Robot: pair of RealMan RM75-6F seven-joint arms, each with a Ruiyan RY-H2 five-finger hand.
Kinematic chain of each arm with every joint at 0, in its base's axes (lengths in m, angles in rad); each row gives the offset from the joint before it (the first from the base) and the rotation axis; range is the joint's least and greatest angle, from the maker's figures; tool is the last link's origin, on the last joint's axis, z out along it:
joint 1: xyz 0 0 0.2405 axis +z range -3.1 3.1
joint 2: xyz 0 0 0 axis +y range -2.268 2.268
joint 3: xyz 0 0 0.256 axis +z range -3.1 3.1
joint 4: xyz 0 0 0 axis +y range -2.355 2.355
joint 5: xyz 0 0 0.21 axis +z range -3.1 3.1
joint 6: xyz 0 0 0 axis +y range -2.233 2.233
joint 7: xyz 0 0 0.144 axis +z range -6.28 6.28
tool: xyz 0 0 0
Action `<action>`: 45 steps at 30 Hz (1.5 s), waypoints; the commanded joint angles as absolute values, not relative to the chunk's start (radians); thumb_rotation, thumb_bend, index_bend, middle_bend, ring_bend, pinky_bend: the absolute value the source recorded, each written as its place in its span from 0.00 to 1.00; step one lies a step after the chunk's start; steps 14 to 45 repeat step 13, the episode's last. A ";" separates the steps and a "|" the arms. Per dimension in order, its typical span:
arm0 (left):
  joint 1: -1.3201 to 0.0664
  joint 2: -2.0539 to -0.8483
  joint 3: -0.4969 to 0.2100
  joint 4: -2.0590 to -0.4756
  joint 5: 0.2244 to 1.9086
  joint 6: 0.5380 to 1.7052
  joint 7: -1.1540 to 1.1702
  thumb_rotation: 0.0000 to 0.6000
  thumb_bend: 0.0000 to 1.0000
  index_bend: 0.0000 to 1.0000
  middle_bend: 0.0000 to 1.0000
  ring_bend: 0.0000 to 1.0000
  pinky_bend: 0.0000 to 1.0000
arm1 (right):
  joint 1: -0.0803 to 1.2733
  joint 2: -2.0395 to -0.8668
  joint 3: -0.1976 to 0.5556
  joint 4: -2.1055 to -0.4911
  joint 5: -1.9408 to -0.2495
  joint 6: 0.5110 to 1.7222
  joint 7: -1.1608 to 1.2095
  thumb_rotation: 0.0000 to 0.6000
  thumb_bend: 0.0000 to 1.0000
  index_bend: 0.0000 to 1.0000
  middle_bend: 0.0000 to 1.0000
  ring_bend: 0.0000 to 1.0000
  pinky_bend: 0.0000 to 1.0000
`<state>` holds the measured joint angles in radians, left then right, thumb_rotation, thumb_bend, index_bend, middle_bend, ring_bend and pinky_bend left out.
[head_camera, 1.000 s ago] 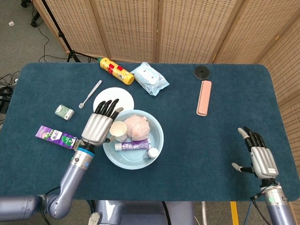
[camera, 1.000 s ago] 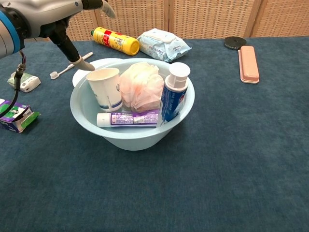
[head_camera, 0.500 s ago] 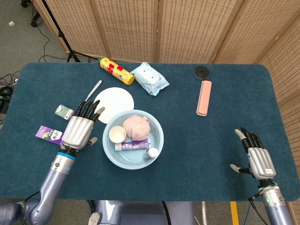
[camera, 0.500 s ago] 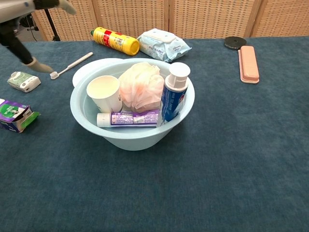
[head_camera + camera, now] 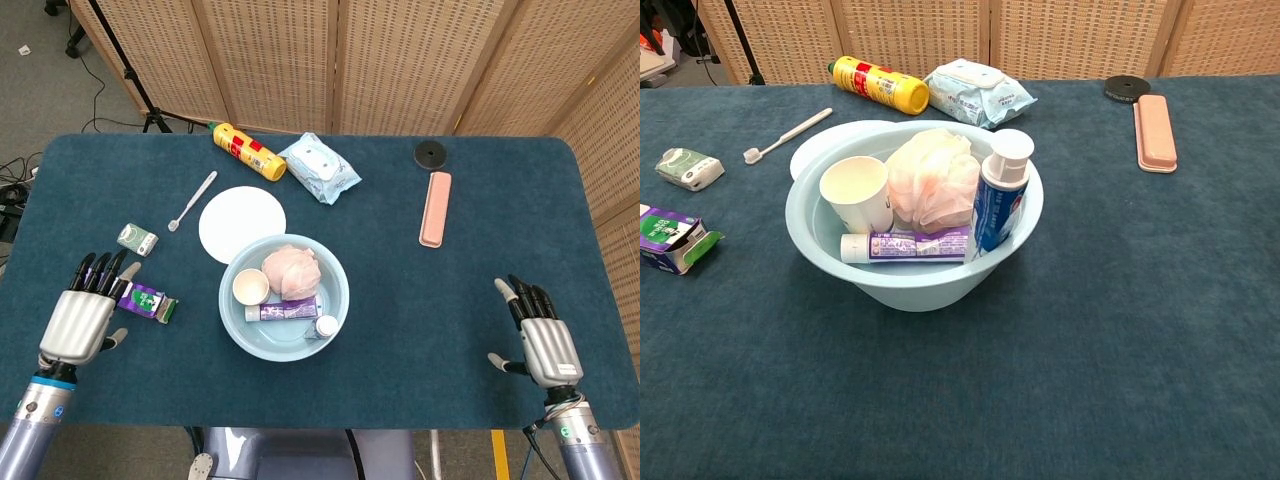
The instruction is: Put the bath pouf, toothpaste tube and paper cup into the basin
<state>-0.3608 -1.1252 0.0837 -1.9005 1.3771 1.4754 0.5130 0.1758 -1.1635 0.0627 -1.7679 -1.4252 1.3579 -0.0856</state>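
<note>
The light blue basin (image 5: pixel 338 298) (image 5: pixel 1035 215) stands mid-table. Inside it the paper cup (image 5: pixel 250 287) (image 5: pixel 856 192) stands upright at the left, the pale pink bath pouf (image 5: pixel 290 269) (image 5: pixel 931 179) fills the middle, and the purple toothpaste tube (image 5: pixel 285 311) (image 5: pixel 905 246) lies along the near side. A blue and white bottle (image 5: pixel 326 326) (image 5: pixel 1000 190) also stands in the basin. My left hand (image 5: pixel 78 317) is open at the table's left near edge, holding nothing. My right hand (image 5: pixel 543 340) is open at the right near edge, also holding nothing. Neither hand shows in the chest view.
A purple and green box (image 5: pixel 148 300) (image 5: pixel 668 239) lies just beside my left hand. Further back are a small green pack (image 5: pixel 136 239), a toothbrush (image 5: pixel 192 200), a white lid (image 5: pixel 241 217), a yellow bottle (image 5: pixel 249 151), a wipes pack (image 5: pixel 319 167), a pink case (image 5: pixel 435 208) and a black disc (image 5: pixel 429 153).
My left hand drew away from the paper cup in the basin and moved left and toward the near edge. The cup stays upright in the basin. The right hand barely shifted.
</note>
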 commanded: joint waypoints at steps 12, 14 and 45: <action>-0.213 -1.153 0.099 -1.848 1.451 1.586 0.431 1.00 0.10 0.07 0.00 0.00 0.00 | 0.184 -1.168 0.058 -1.779 -1.412 1.330 -0.118 1.00 0.05 0.03 0.00 0.00 0.00; -0.210 -1.153 0.098 -1.845 1.453 1.583 0.430 1.00 0.10 0.07 0.00 0.00 0.00 | 0.185 -1.170 0.058 -1.779 -1.413 1.329 -0.119 1.00 0.05 0.03 0.00 0.00 0.00; -0.210 -1.153 0.098 -1.845 1.453 1.583 0.430 1.00 0.10 0.07 0.00 0.00 0.00 | 0.185 -1.170 0.058 -1.779 -1.413 1.329 -0.119 1.00 0.05 0.03 0.00 0.00 0.00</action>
